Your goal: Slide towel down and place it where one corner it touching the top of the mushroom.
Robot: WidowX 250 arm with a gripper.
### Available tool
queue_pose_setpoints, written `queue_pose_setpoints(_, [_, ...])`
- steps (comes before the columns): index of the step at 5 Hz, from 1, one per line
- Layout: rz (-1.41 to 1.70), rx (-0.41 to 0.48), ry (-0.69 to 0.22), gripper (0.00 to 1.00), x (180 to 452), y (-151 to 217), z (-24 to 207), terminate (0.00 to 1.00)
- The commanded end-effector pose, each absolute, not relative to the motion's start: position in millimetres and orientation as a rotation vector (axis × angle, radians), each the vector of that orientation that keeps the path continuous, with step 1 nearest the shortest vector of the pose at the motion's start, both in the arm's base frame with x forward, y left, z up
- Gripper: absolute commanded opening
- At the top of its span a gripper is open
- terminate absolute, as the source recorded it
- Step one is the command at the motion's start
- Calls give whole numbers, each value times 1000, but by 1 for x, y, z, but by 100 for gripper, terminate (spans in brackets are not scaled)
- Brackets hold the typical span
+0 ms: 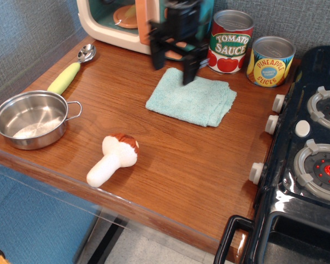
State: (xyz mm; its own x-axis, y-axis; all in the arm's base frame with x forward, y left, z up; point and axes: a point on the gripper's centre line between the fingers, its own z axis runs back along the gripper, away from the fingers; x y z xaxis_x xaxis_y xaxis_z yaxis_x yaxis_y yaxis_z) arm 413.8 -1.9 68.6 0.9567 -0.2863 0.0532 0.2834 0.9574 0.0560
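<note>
The light teal folded towel point(191, 98) lies flat on the wooden table in front of the cans. The toy mushroom point(113, 158), with a white stem and reddish-brown cap, lies on its side toward the front left, well apart from the towel. My black gripper point(172, 69) is open and empty. It hovers over the towel's far left edge, motion-blurred, fingers pointing down.
A steel pot point(31, 119) sits at the left edge. A yellow-handled spoon point(70, 71) lies behind it. A toy microwave point(133, 23) stands at the back. A tomato sauce can point(230, 41) and a pineapple can point(270, 61) stand behind the towel. A toy stove point(308, 154) fills the right side.
</note>
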Motion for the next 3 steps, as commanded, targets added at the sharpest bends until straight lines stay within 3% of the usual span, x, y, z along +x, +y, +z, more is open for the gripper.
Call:
queue_pose_setpoints(1, [-149,65,-135,100,438,-23,68,0])
queue_pose_setpoints(3, [-35,97,-104,100,430,-10,40,0])
